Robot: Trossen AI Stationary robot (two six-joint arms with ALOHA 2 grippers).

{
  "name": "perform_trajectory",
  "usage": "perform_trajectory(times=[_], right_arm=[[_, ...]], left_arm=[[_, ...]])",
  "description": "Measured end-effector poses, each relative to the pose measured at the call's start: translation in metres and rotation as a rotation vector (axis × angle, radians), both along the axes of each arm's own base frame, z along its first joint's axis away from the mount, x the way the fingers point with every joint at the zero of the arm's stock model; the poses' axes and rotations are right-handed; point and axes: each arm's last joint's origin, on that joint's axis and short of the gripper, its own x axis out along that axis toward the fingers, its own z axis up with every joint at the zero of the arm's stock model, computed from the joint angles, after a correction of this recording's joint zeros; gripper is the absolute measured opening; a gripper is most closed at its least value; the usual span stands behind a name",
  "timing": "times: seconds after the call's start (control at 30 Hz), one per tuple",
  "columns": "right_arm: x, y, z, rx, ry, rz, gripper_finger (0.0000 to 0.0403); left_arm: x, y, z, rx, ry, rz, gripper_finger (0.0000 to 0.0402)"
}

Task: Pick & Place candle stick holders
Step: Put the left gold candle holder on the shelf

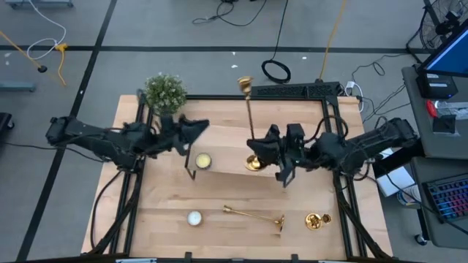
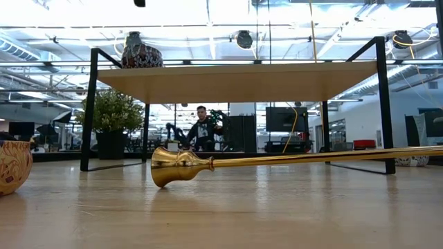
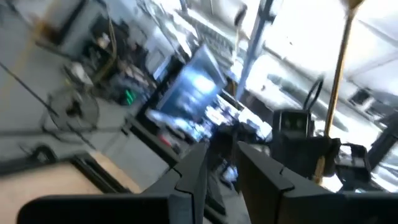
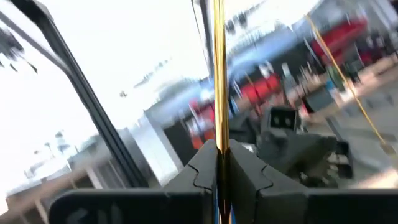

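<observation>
Item one: upright candlestick [image 1: 250,124], gold, thin stem, base held above the wooden shelf [image 1: 227,162] that stands mid-worktop; the right claw [image 1: 278,157] is pinched tight on its stem low down, just above the base, probably to keep so top-heavy a piece vertical while it is set in place. The right wrist view confirms the stem [image 4: 218,81] running straight up between the closed fingers. Item two: second candlestick [image 1: 254,213], lying on its side on the worktop [image 1: 168,234] in front of the shelf, cup end toward the left, untouched. Item three: third gold piece [image 1: 316,220], just right of item two, near the worktop's right edge, seemingly seen end-on. Left claw [image 1: 191,131]: hovering beside the shelf's left end, fingers narrowly apart with nothing between them, likely waiting its turn. Also present: two small candles, one on the shelf [image 1: 202,160], one on the worktop [image 1: 194,217]; a potted plant [image 1: 164,92] behind the shelf's left end.
</observation>
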Motion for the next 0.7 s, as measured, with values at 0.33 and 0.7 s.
perform_trajectory(times=[0.33,0.7], right_arm=[[0.029,0.008,-0.047,-0.083,0.132,-0.072,0.0011],[0.033,0.010,-0.051,-0.075,0.125,-0.064,0.0010]], left_arm=[[-0.028,0.001,0.014,0.050,-0.003,-0.073,0.0088],[0.000,-0.017,-0.003,0.103,0.036,-0.205,0.0088]])
